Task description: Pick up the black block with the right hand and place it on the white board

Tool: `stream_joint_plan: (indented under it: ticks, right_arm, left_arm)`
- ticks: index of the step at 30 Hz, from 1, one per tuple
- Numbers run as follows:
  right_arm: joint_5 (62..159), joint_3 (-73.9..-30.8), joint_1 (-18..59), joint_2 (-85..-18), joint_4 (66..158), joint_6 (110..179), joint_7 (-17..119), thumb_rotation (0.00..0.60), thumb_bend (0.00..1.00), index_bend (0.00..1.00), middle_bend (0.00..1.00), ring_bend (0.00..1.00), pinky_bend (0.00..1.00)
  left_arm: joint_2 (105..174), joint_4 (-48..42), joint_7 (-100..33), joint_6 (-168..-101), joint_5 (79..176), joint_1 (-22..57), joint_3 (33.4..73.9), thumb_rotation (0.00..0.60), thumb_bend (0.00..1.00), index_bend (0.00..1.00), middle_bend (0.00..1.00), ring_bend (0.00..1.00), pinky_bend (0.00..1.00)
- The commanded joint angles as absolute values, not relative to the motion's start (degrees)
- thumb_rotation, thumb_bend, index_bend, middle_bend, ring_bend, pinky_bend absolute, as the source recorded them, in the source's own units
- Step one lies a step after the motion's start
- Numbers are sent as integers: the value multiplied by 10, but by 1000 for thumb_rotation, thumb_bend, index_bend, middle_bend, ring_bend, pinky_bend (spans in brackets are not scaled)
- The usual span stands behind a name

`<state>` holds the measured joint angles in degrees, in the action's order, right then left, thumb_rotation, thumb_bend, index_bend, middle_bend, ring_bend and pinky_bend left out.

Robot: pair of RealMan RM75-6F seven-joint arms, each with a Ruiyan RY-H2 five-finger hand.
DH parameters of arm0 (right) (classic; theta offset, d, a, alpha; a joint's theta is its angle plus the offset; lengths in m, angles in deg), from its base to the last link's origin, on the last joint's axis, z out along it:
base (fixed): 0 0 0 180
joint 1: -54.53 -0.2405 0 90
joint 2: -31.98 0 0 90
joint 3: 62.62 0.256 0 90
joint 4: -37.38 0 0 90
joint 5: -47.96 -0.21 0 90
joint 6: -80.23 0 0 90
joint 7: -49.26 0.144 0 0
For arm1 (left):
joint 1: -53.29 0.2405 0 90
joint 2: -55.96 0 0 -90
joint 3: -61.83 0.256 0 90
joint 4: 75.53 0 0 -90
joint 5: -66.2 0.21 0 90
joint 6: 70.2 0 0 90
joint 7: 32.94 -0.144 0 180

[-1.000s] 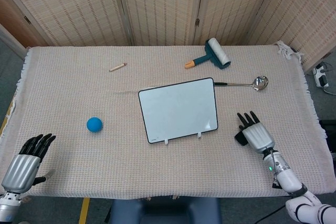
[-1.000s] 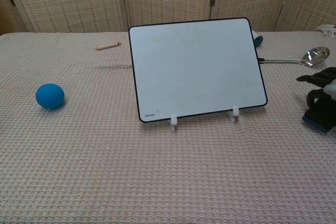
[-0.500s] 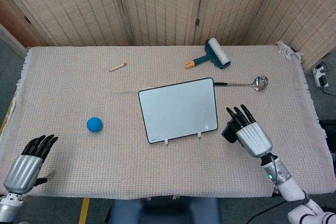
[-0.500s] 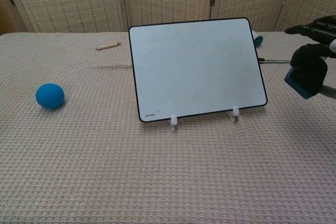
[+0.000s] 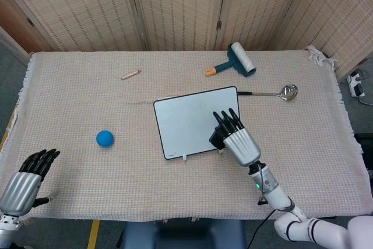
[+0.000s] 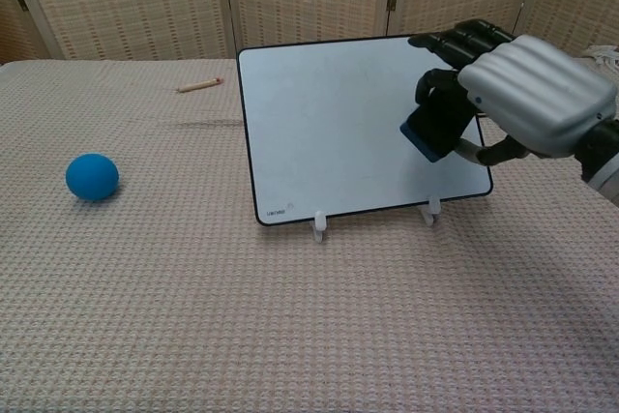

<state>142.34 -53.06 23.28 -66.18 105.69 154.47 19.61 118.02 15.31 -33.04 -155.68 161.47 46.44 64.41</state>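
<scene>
My right hand (image 5: pixel 236 138) (image 6: pixel 522 89) grips the black block (image 6: pixel 437 123) (image 5: pixel 217 139), a dark block with a blue underside, and holds it raised over the right part of the white board (image 5: pixel 189 121) (image 6: pixel 338 123). The board is a black-framed whiteboard, propped tilted on two small white feet at the middle of the table. In the chest view the block hangs just in front of the board's face; I cannot tell whether they touch. My left hand (image 5: pixel 26 179) hovers over the table's near left corner, fingers apart and holding nothing.
A blue ball (image 5: pixel 105 138) (image 6: pixel 92 176) lies left of the board. A wooden crayon (image 5: pixel 130 74) (image 6: pixel 199 85) sits far left. A lint roller (image 5: pixel 236 60) and a metal spoon (image 5: pixel 280 92) lie behind and to the right of the board. Folding screens stand behind the table.
My right hand lifted the black block off the cloth at the right and carried it leftward, from beside the board to over its right part. The left hand has barely moved.
</scene>
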Motion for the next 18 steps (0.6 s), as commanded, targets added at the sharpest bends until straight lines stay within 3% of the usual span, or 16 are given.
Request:
stream_joint_plan:
  ticks: [1,18]
  right_arm:
    - [1405,-512,214,-692,1035,1536,164,600,381,586,62,70,0]
    - [1361,-483,161,-783,930,1525,40,600,381,553,56,68,0]
  left_arm:
    - [1174,151,-315,-1561,1620,465,646,600,230,16,106,100,150]
    - [1154,140,-243,-1576,1637,464,651,600,231,28,106,100,151]
